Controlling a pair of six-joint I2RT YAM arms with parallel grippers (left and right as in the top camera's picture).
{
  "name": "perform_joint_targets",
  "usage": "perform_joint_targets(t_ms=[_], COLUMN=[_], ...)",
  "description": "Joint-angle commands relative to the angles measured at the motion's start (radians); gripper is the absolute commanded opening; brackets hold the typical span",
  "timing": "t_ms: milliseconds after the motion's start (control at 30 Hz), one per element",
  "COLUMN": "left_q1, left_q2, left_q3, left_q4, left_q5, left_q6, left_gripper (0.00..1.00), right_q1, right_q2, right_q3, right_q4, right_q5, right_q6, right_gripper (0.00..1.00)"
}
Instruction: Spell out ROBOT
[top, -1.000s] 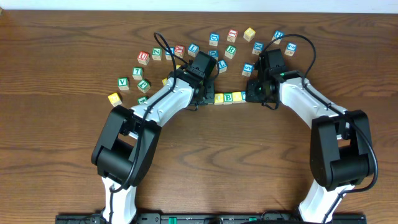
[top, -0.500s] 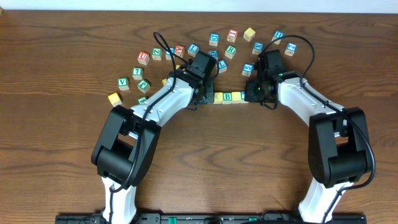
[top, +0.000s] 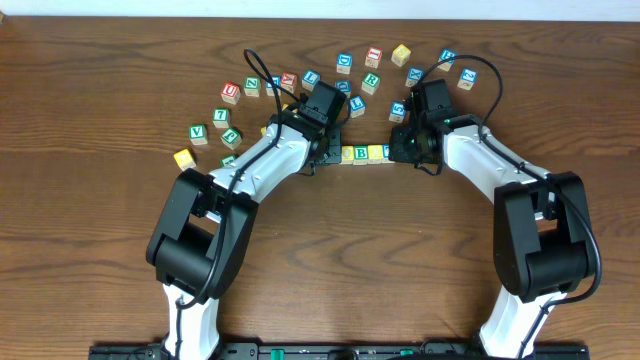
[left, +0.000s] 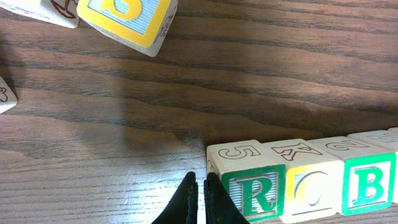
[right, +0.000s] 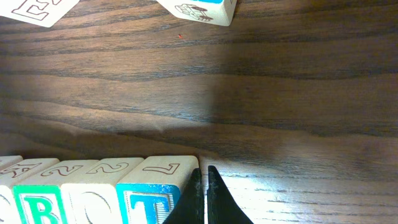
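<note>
**A:** Where does the word stand?

**B:** Along the lower edge of both wrist views, on the bench (left: 155, 93). From the left, the left jaws are pressed together into one blade, right against the outer side of the green R cube (left: 249, 186). Then come a yellow O cube (left: 309, 190), the green B cube (left: 368, 183), the second O cube (right: 92, 199) and the blue T cube (right: 155, 199). They sit face to face, with no gaps that I can see.

**A:** And the far end?

**B:** The right jaws are also together and hold nothing. They stand just beside the T's outer side, touching or barely apart; I can't tell which.

**A:** So the step looks like squaring the row up from both ends.

**B:** I'd judge so. Push low on the end faces and straight along the line, evenly from both sides. An off-centre shove would likely twist R or T, or bow the middle out.

**A:** Anything nearby to mind?

**B:** The loose cubes (top: 372, 56) scattered above the row in the overhead frame. Back off straight outward, not up through them.
</note>
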Motion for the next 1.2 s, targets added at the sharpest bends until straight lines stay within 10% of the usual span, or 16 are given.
perform_joint_targets(t_ms=[0, 1167], left_q1=[-0.023, -0.022], left_q2=[0.019, 0.019], left_q3=[-0.003, -0.003], left_q4=[0.020, -0.008], left_q5=[0.089, 0.031], left_q6=[0.006, -0.018], left_gripper=[0.07, 0.08], right_q1=[0.047, 0.037], right_q2=[0.011, 0.011], right_q3=[-0.002, 0.001], right_q4=[0.014, -0.033], right_q5=[-0.125, 0.010], right_q6=[0.024, 0.083], right_gripper=[0.01, 0.01])
